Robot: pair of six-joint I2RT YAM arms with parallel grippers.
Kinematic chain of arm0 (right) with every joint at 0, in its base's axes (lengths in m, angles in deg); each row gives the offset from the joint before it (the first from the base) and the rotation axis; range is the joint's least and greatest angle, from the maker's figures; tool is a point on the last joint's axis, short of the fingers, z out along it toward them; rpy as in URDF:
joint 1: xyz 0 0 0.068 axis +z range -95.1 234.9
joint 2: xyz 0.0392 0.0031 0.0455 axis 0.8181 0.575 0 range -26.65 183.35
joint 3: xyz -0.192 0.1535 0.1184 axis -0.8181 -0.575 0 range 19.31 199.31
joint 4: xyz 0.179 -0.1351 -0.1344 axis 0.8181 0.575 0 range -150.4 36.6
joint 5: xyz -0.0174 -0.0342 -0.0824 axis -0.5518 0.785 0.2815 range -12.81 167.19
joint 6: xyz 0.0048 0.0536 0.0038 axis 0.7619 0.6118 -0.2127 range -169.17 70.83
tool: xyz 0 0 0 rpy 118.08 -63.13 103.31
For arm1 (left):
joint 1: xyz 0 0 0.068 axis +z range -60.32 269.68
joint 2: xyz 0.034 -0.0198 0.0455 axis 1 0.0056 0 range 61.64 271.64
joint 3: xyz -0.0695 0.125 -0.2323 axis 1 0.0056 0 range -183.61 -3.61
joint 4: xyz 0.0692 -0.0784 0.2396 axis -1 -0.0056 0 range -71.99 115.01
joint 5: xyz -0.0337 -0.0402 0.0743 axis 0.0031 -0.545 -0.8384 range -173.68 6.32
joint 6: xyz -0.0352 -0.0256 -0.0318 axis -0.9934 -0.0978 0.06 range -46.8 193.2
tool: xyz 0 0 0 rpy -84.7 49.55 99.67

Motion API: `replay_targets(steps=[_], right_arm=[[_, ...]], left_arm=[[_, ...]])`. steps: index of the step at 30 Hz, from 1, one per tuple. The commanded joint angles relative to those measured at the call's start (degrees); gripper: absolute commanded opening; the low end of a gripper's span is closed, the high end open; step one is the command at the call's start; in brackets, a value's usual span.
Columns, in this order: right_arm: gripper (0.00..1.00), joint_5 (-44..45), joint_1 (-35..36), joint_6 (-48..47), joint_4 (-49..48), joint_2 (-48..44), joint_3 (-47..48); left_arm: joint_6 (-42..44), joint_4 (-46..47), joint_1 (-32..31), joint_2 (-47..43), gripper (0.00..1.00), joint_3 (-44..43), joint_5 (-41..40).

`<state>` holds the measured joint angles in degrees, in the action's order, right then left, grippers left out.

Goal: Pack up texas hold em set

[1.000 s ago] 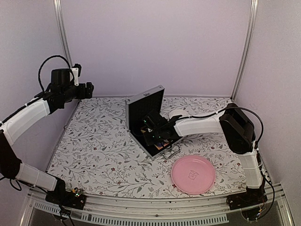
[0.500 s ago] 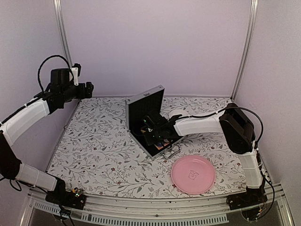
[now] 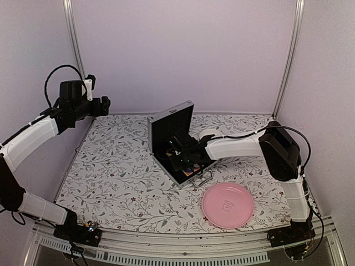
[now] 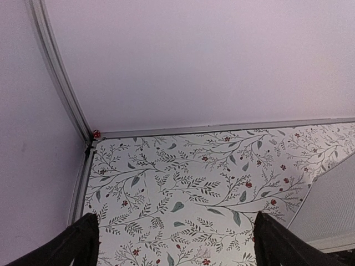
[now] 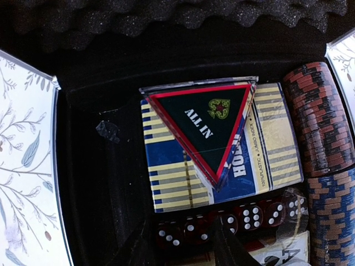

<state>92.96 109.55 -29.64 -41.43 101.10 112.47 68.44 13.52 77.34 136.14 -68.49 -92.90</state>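
The texas hold em set [image 3: 171,128] is a small silver case standing open mid-table, its lid upright. My right gripper [image 3: 179,157] reaches down into its black tray. In the right wrist view a triangular "ALL IN" plaque [image 5: 201,123] lies on a blue-and-yellow card deck [image 5: 172,183]. A row of red dice [image 5: 247,216] lies below the deck, and stacked chips [image 5: 320,124] fill the right side. The right gripper [image 5: 183,250] hovers over the dice, open, gripping nothing. My left gripper [image 3: 105,105] hangs high at the back left, open and empty, as the left wrist view [image 4: 180,249] shows.
A pink plate [image 3: 227,205] lies at the front right, near the case's metal handle [image 3: 204,180]. The floral tablecloth [image 4: 183,177] runs to the back wall and corner post [image 4: 61,83]. A corner of the case lid [image 4: 333,205] shows on the right of the left wrist view.
The right gripper has stayed inside the case with only a slight shift. The left arm has not moved.
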Motion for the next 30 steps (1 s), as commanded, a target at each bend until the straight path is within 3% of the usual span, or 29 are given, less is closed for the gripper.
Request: replay_targets(steps=[1, 11, 21, 30], right_arm=[[0.41, -0.9, -0.4, 0.1, 1.8, -3.4, 0.8], [0.43, -2.2, -0.4, 0.4, 1.6, -8.1, -1.2], [0.45, -4.0, -0.5, -0.1, -0.6, -17.8, -9.6], [0.59, -4.5, -0.6, 1.1, -1.6, -27.1, -19.8]], left_arm=[[-0.5, -0.2, -0.3, -1.5, 0.97, -1.5, 0.6], [-0.5, -0.2, -0.3, -1.8, 0.97, -1.5, 0.6], [-0.6, 0.5, -0.2, -2.4, 0.97, -0.9, -0.2], [-0.9, 2.2, -0.5, -3.5, 0.96, 0.3, -0.5]])
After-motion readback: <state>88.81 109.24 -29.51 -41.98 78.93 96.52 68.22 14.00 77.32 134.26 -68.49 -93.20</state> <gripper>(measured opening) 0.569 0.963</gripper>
